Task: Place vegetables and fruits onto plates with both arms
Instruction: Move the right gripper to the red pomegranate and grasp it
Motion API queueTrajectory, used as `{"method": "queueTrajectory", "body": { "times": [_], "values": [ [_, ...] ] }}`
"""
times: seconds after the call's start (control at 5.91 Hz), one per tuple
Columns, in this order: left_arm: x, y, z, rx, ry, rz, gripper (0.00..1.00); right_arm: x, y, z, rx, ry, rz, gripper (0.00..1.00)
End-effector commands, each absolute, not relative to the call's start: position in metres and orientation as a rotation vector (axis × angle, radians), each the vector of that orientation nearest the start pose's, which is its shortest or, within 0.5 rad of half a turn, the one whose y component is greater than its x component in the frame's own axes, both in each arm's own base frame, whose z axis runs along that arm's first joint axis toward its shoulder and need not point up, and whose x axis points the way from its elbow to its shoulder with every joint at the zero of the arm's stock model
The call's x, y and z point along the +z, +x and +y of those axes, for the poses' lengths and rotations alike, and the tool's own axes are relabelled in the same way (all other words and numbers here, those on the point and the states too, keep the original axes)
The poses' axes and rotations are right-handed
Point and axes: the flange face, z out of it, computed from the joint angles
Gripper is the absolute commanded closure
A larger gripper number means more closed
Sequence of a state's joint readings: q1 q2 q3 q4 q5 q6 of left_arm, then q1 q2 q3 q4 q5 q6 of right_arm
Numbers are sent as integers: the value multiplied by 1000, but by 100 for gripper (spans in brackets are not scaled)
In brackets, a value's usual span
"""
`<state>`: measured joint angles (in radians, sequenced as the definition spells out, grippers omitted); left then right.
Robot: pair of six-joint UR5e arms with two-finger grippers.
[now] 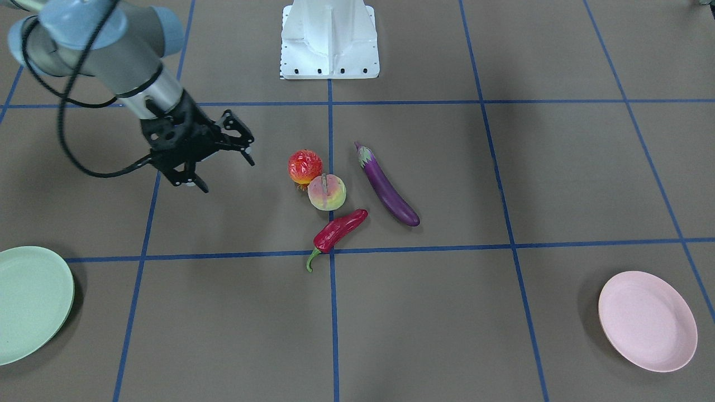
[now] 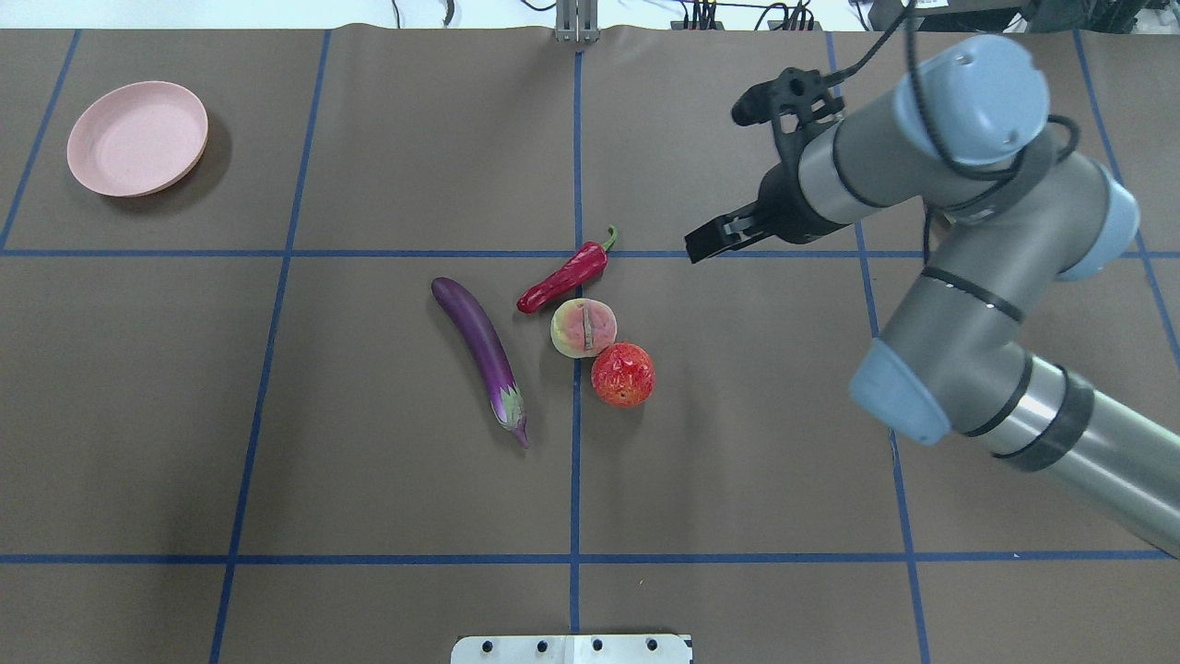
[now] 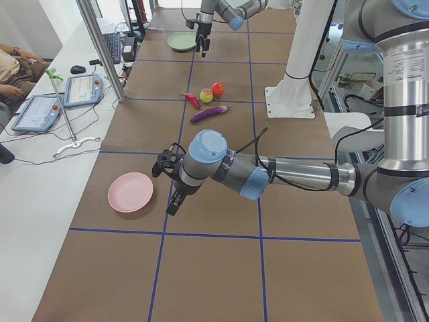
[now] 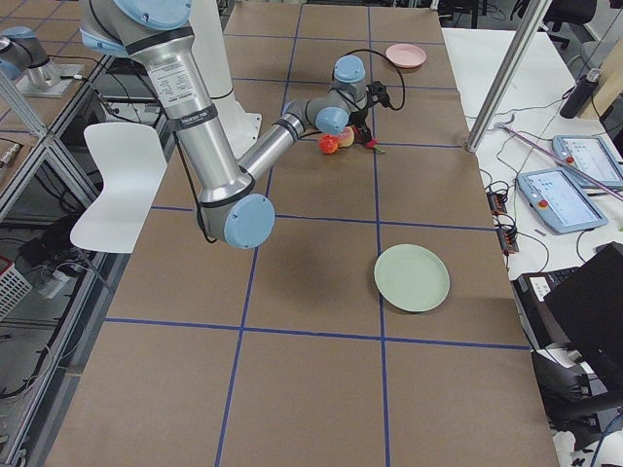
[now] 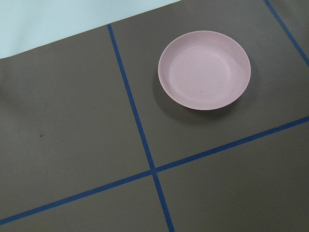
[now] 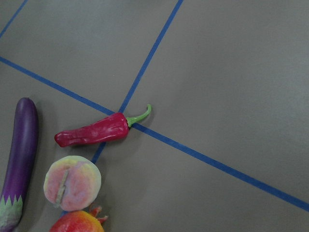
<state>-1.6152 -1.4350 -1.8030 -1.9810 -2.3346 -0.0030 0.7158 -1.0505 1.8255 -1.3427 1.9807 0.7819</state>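
Note:
The purple eggplant (image 1: pixel 388 187), red chili pepper (image 1: pixel 339 229), peach (image 1: pixel 327 192) and red-orange pomegranate (image 1: pixel 305 166) lie close together at the table's middle. The right wrist view shows the chili (image 6: pixel 91 135), the peach (image 6: pixel 72 183) and the eggplant (image 6: pixel 19 154). My right gripper (image 1: pixel 223 167) is open and empty, hovering beside the fruits on the robot's right. The pale green plate (image 1: pixel 28 304) and the pale pink plate (image 1: pixel 648 321) are both bare. My left gripper (image 3: pixel 171 182) hovers next to the pink plate (image 3: pixel 131 191); I cannot tell whether it is open or shut.
The white robot base (image 1: pixel 329 39) stands at the table's robot side. Blue tape lines grid the brown table. A metal pole (image 3: pixel 100 47), tablets (image 3: pixel 40 111) and an operator's arm (image 3: pixel 13 67) are beyond the table's far edge.

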Motion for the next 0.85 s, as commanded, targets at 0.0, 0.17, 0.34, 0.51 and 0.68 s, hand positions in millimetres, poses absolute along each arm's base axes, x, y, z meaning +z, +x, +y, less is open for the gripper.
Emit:
{"method": "queueTrajectory", "body": {
  "times": [0.0, 0.17, 0.34, 0.51, 0.68],
  "values": [
    [561, -84, -451, 148, 494, 737, 0, 216, -499, -450, -234, 362, -868, 0],
    [561, -85, -451, 147, 494, 737, 0, 221, -524, -442, -237, 345, -838, 0],
    [563, -84, -450, 147, 489, 738, 0, 226, -539, -429, -251, 323, -792, 0],
    [564, -84, -449, 148, 490, 738, 0, 223, -551, -416, -268, 330, -781, 0],
    [564, -84, -449, 148, 490, 738, 0, 217, -562, -409, -260, 315, -786, 1]
  ]
}}
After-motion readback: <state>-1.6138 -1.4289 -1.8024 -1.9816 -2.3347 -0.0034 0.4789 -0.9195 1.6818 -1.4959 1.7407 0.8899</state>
